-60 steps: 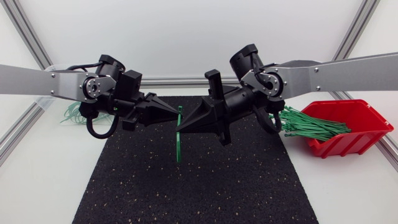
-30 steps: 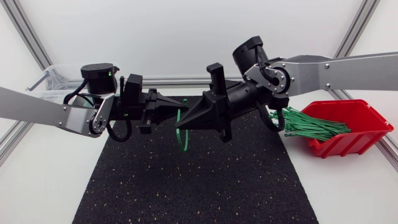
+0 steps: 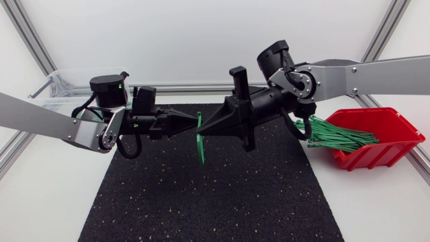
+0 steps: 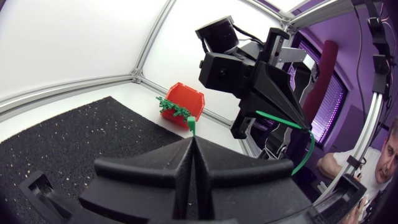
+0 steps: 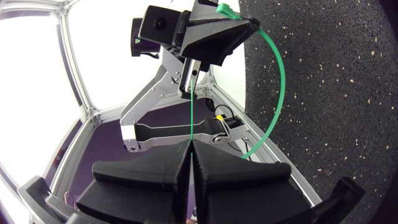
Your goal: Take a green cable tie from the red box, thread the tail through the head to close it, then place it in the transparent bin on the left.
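Note:
Over the black mat (image 3: 201,202), my two grippers meet tip to tip. My left gripper (image 3: 194,125) is shut on one end of a green cable tie (image 3: 202,144), and my right gripper (image 3: 204,129) is shut on the other end. The tie bends into an arc that hangs below the fingertips. In the left wrist view a short green end (image 4: 193,128) sticks out of my shut left gripper (image 4: 193,143). In the right wrist view the tie (image 5: 277,74) curves from the left gripper's tip round to my shut right gripper (image 5: 191,144). The red box (image 3: 386,131) holds several green ties. The transparent bin (image 3: 59,86) stands at the far left.
The red box (image 4: 185,99) with its ties also shows in the left wrist view, beyond the mat's far edge. White table surface surrounds the mat, with a metal frame along the table's back and sides.
The left arm has swung and lowered, and both grippers have shifted slightly to the right. The tie, hanging almost straight earlier, is now bowed into an arc between them.

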